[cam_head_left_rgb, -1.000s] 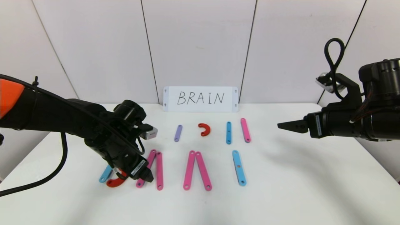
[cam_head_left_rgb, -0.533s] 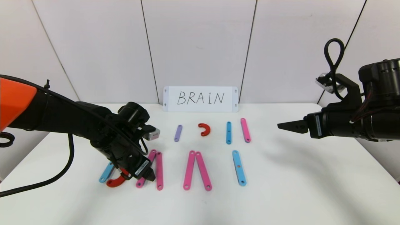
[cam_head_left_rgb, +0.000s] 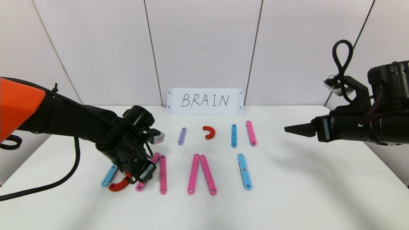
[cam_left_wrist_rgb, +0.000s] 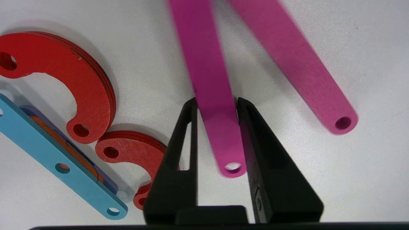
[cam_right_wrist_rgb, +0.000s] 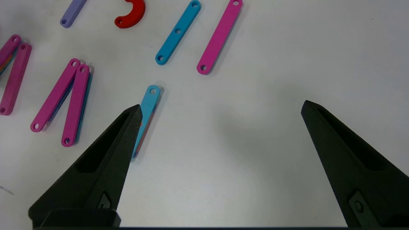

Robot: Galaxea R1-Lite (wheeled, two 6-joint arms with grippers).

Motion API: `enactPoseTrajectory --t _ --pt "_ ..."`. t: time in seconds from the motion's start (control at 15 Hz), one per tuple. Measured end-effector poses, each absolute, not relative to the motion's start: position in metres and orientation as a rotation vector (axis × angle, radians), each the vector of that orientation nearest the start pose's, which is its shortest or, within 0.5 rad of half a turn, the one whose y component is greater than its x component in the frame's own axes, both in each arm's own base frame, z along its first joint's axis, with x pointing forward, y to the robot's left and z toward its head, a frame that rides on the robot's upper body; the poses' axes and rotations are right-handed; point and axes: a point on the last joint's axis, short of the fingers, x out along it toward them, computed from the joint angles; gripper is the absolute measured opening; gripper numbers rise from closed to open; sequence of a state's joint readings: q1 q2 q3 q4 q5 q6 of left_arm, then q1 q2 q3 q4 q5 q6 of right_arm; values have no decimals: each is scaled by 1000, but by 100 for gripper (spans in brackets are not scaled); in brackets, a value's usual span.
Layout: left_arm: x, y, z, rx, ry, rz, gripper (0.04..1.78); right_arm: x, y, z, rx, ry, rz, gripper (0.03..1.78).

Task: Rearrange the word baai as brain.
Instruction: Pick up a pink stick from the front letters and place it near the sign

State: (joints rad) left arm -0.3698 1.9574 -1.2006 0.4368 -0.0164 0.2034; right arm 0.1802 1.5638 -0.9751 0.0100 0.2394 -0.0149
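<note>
The word lies in a front row on the white table [cam_head_left_rgb: 287,191]. At its left are a light-blue bar [cam_head_left_rgb: 109,175] and red hooks [cam_head_left_rgb: 119,186]. My left gripper [cam_head_left_rgb: 147,174] is shut on the left pink bar [cam_head_left_rgb: 139,187] of the first A. In the left wrist view this gripper [cam_left_wrist_rgb: 216,100] has the bar [cam_left_wrist_rgb: 211,80] between its fingers, beside the other pink bar [cam_left_wrist_rgb: 297,64] and the red hooks [cam_left_wrist_rgb: 80,80]. A second pink pair [cam_head_left_rgb: 200,174] and a light-blue bar [cam_head_left_rgb: 244,171] follow. My right gripper [cam_head_left_rgb: 292,129] hangs open above the table's right side, and the right wrist view [cam_right_wrist_rgb: 222,105] shows it empty.
A back row holds a purple bar [cam_head_left_rgb: 182,136], a red hook [cam_head_left_rgb: 209,132], a light-blue bar [cam_head_left_rgb: 234,135] and a pink bar [cam_head_left_rgb: 251,133]. A white card [cam_head_left_rgb: 204,101] reading BRAIN leans on the wall behind.
My left gripper has lowered slightly and closed on the pink bar. The bar's near end has swung a little to the left. The right arm has not moved.
</note>
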Motion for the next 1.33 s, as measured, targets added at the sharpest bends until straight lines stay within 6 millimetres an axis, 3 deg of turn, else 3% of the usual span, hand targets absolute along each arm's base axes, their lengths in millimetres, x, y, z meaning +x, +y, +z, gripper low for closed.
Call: enactPoseTrajectory --t 0.13,0.67,1.0,1.33 --pt "307 -120 118 387 1147 -460 30 263 53 208 4 599 412 174" --pt "312 -124 126 312 1115 -428 30 263 54 207 0 603 415 174" --pt "333 -125 159 65 956 -296 30 263 54 207 1 602 415 174" --pt "367 -95 181 -76 860 -147 30 262 54 208 2 603 415 174"
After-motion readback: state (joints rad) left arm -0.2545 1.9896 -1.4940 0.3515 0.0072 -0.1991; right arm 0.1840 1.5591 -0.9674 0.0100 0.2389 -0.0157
